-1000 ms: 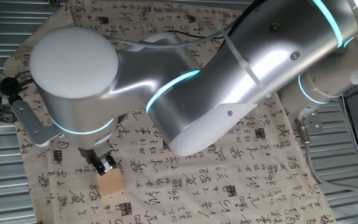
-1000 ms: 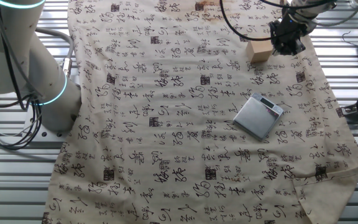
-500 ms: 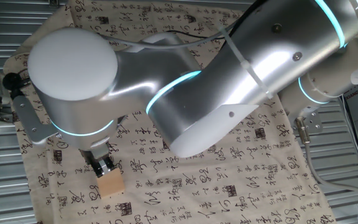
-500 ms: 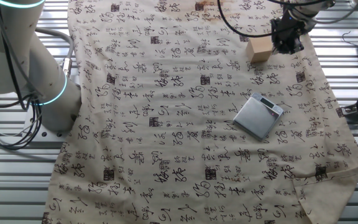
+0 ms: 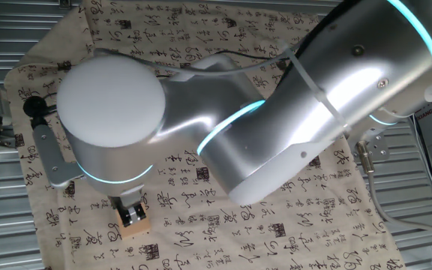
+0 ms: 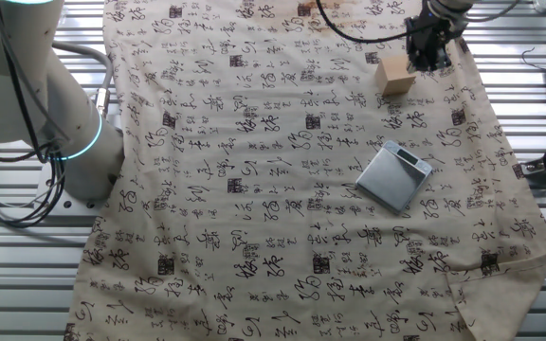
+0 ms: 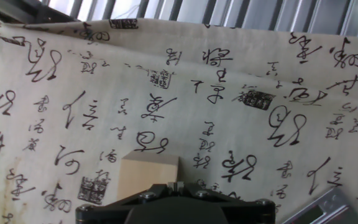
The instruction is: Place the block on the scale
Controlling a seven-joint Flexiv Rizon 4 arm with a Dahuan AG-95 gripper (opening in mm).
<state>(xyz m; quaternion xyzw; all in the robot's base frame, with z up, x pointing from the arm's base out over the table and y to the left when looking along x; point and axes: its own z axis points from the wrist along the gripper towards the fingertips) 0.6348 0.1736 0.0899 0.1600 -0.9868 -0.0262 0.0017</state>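
since a second ago the arm has shifted a little in one fixed view and the end effector (image 5: 133,215) has come further over the block (image 5: 138,226), where before it stood just at its edge; in the other fixed view it has likewise shifted left, up to the block's (image 6: 396,75) far side. the block lies where it lay, on the calligraphy-printed cloth (image 6: 254,189) that covers the worktop, near the cloth's edge and well apart from the scale (image 6: 393,176). the fingers look close together at the tips in the hand view, and whether they are touching the block i cannot tell. there the block (image 7: 148,173) is partly hidden under the end effector (image 7: 176,186) at the bottom edge, and only a corner of the scale (image 7: 319,210) shows, cut off at lower right. the arm's bulk hides the scale in one fixed view.
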